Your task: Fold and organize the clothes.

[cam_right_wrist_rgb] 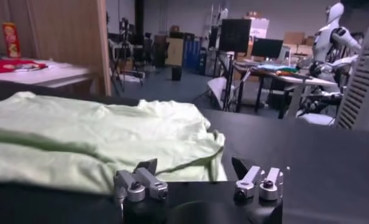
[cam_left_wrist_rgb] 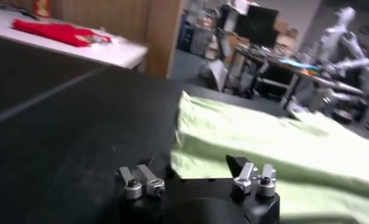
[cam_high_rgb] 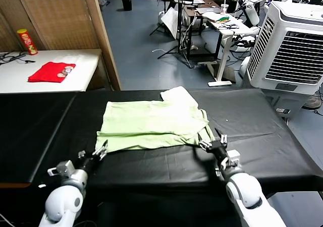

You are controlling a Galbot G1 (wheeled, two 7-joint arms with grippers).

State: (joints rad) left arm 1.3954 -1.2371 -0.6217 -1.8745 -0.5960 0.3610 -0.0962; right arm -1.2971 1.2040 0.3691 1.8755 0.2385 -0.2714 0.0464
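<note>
The pale light-green T-shirt [cam_high_rgb: 151, 124] lies folded over on the black table [cam_high_rgb: 262, 136], one sleeve sticking out toward the back. No checkered print shows. My left gripper [cam_high_rgb: 101, 150] is open and empty, just off the shirt's near left corner. My right gripper [cam_high_rgb: 213, 140] is open and empty, at the shirt's near right corner. In the left wrist view the shirt [cam_left_wrist_rgb: 276, 146] lies right ahead of the open left gripper [cam_left_wrist_rgb: 193, 167]. In the right wrist view the shirt [cam_right_wrist_rgb: 81, 143] lies right ahead of the open right gripper [cam_right_wrist_rgb: 193, 167].
A small red folded garment [cam_high_rgb: 51, 71] and a red can [cam_high_rgb: 27, 41] sit on a white table [cam_high_rgb: 75, 80] at the back left. A large white cooler [cam_high_rgb: 290, 48] stands at the back right. A wooden partition [cam_high_rgb: 103, 30] rises behind the table.
</note>
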